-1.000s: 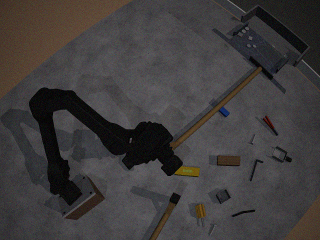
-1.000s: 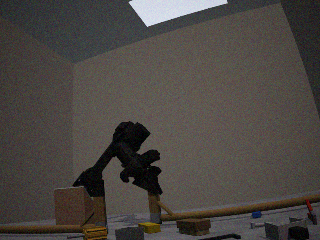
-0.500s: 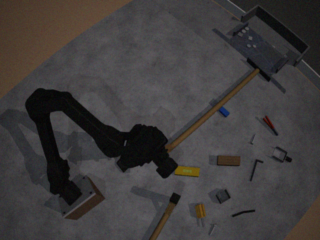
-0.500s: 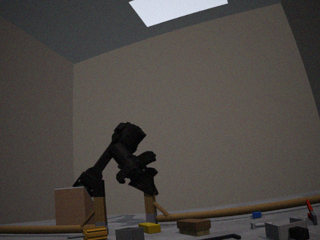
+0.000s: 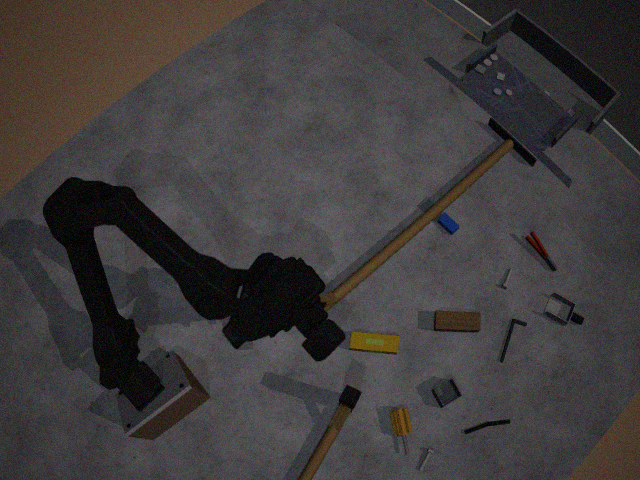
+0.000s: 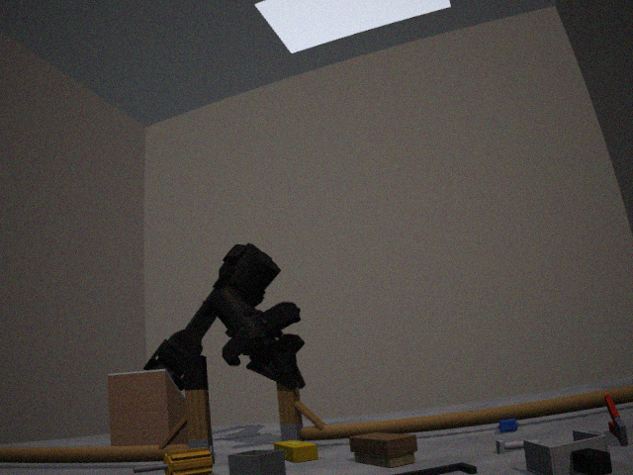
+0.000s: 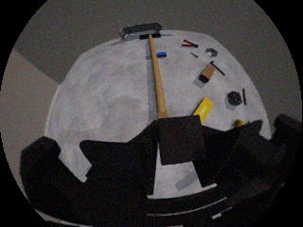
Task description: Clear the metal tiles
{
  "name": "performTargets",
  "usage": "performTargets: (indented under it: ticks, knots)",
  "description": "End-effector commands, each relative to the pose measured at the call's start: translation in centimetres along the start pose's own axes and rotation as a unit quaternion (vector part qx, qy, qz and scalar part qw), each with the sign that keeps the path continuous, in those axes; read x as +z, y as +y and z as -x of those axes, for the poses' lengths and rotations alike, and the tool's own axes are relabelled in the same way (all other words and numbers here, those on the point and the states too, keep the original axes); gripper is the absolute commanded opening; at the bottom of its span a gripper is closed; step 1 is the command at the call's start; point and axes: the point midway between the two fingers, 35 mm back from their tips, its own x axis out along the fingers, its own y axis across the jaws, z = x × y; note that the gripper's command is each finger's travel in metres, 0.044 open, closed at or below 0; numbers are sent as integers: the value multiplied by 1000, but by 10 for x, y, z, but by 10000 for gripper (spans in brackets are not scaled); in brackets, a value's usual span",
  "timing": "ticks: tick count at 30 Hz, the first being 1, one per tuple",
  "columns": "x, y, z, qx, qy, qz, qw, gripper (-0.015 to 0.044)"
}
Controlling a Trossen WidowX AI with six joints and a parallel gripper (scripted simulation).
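Observation:
My gripper [image 5: 316, 305] [image 6: 289, 382] [image 7: 167, 122] is shut on the upright wooden grip post of the long scraper. The scraper's long wooden handle [image 5: 408, 233] [image 6: 449, 418] [image 7: 158, 80] runs low over the table to its black blade [image 5: 497, 128] [image 7: 151, 36]. The blade is at the near edge of the steel bench plate [image 5: 527, 111], toward its right side. Several small pale metal tiles [image 5: 500, 76] lie on the plate, mostly at its left side. The grey catch box [image 5: 564, 57] [image 7: 141, 28] stands at the plate's far end. A pale piece [image 5: 570, 111] shows near the box's right end.
A second tool [image 5: 323, 443] with an upright post [image 6: 197, 414] lies near the base. A blue block [image 5: 447, 223] lies right beside the handle. A yellow box [image 5: 374, 342], a brown block [image 5: 457, 320], red pliers [image 5: 538, 246] and several small tools lie right of the scraper.

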Motion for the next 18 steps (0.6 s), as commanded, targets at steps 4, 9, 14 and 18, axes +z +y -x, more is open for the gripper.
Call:
performTargets:
  ticks: [4, 9, 14, 18]
  knots:
    - [-4, 4, 6, 2, -7, 5, 1000, 0]
    - [-4, 2, 2, 0, -1, 0, 1000, 131]
    - [-4, 2, 2, 0, -1, 0, 1000, 263]
    - [-4, 1, 4, 0, 0, 0, 1000, 368]
